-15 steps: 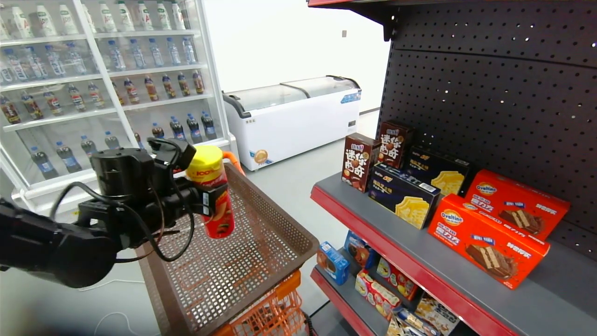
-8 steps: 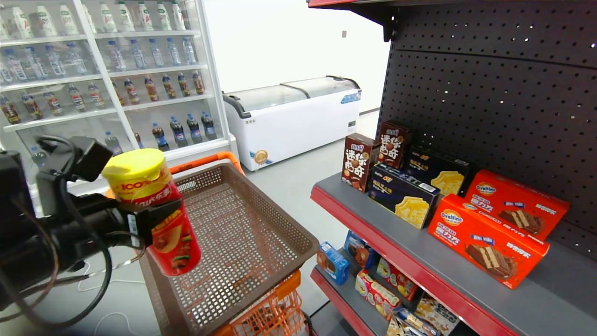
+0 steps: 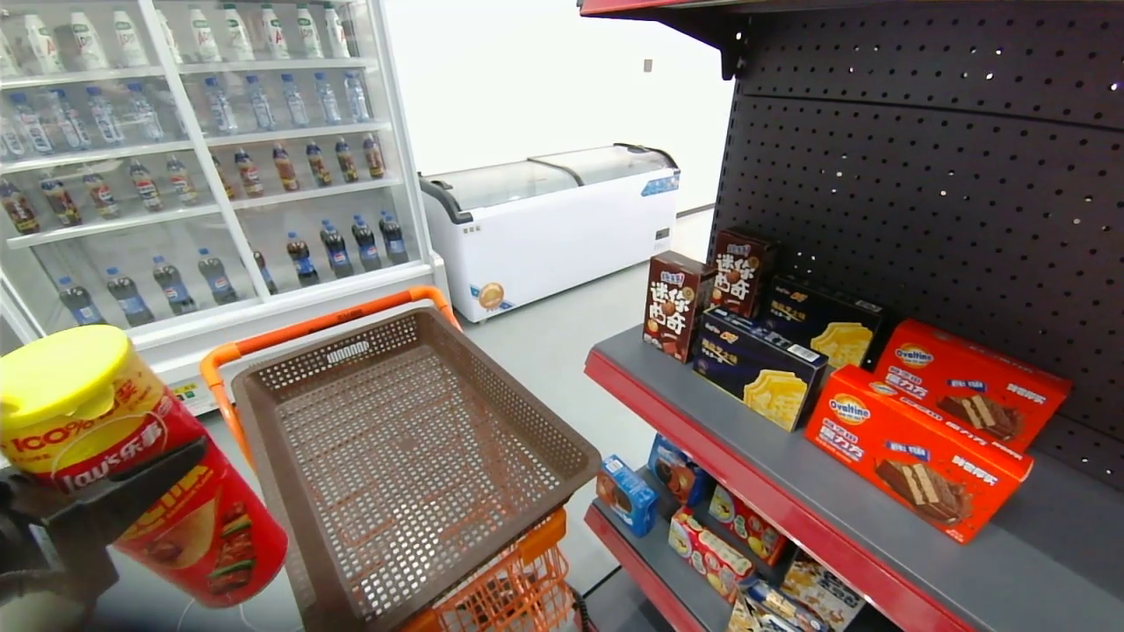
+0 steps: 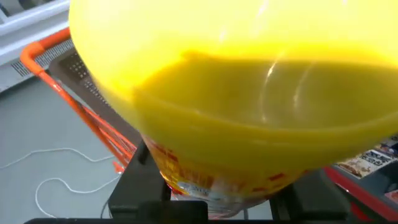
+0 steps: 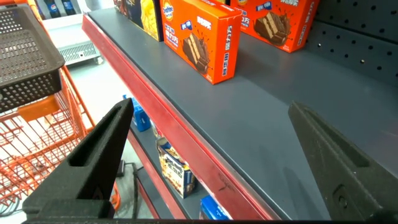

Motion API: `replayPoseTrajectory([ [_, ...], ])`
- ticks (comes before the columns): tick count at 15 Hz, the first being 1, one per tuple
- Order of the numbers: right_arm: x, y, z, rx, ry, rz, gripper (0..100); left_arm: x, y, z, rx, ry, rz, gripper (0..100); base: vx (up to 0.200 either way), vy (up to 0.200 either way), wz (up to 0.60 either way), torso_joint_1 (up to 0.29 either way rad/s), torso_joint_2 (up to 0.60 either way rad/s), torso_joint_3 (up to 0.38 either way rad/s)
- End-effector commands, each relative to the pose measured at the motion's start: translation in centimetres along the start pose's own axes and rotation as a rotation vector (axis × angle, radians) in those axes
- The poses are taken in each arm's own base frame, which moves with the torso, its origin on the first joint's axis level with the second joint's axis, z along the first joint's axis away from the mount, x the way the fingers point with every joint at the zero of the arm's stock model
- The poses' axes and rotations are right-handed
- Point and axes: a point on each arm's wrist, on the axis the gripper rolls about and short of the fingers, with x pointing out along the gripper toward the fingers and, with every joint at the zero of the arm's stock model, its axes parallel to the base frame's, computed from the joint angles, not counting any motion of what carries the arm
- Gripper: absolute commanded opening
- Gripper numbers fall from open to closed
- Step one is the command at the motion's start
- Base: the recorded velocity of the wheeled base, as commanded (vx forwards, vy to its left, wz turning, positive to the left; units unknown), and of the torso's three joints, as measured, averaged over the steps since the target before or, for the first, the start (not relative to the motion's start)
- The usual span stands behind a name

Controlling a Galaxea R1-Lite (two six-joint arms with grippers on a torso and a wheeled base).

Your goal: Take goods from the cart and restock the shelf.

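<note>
Red canister [image 3: 189, 518] of crisps with a yellow lid [image 3: 61, 373] sits closest, at the robot's lower left, tilted so that the lid leans to the left. The left gripper [image 3: 105, 500] has its black jaws clamped around the canister's middle. It holds the canister in the air just beside the left side of the cart [image 3: 307, 329].

The right gripper [image 5: 217, 162] hangs over a bare grey stretch of the shelf [image 5: 261, 124]. Its jaws are spread wide with nothing between them.

The cart has an orange handle. Its upper part is a brown perforated basket [image 3: 413, 439], and an orange wire basket [image 3: 500, 597] sits below that.

To the right stands the shelf, a grey board with a red front edge and a black pegboard back [image 3: 922, 175]. On the board, two orange boxes [image 3: 913, 448] lie nearest. Beyond them are two dark blue boxes [image 3: 760, 364], then two brown boxes [image 3: 676, 303] standing upright. A lower shelf board [image 3: 650, 562] carries small packets.

Farther off, a white chest freezer [image 3: 553, 219] stands against the wall. A glass-fronted drinks cooler [image 3: 193, 158] full of bottles stands behind the cart.
</note>
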Motion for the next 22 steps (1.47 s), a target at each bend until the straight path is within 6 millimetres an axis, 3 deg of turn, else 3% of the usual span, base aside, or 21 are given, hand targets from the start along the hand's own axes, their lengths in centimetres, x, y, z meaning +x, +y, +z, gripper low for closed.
replayPoseTrajectory([
  [1, 0.0, 0.0, 0.0, 0.0, -0.001, 0.001, 100, -3.3, -0.1, -2.9, 0.014, -0.047, -0.004, 0, 0.0, 0.0, 0.0, 0.0, 0.0, 0.0],
  [5, 0.0, 0.0, 0.0, -0.002, -0.001, 0.005, 100, -7.2, -0.3, -6.5, 0.018, -0.128, -0.002, 0, 0.0, 0.0, 0.0, 0.0, 0.0, 0.0],
  [8, 0.0, 0.0, 0.0, -0.002, -0.001, 0.005, 100, -10.1, -0.4, -8.8, 0.016, -0.093, 0.001, 0, 0.0, 0.0, 0.0, 0.0, 0.0, 0.0],
  [10, 0.0, 0.0, 0.0, 0.0, 0.0, 0.005, 100, -11.3, -0.4, -9.9, 0.014, -0.094, 0.003, 0, 0.0, 0.0, -0.6, 0.002, 0.0, 0.007],
  [12, 0.0, 0.0, 0.0, 0.0, 0.0, 0.005, 100, -11.9, -0.4, -10.8, 0.014, -0.094, 0.003, 0, 0.0, 0.0, -0.6, -0.002, 0.0, 0.002],
  [22, 0.0, 0.0, 0.0, 0.0, 0.0, 0.005, 100, -12.1, -0.4, -10.5, 0.016, -0.103, -0.022, 0, 0.0, 0.0, -0.6, 0.004, 0.0, 0.003],
])
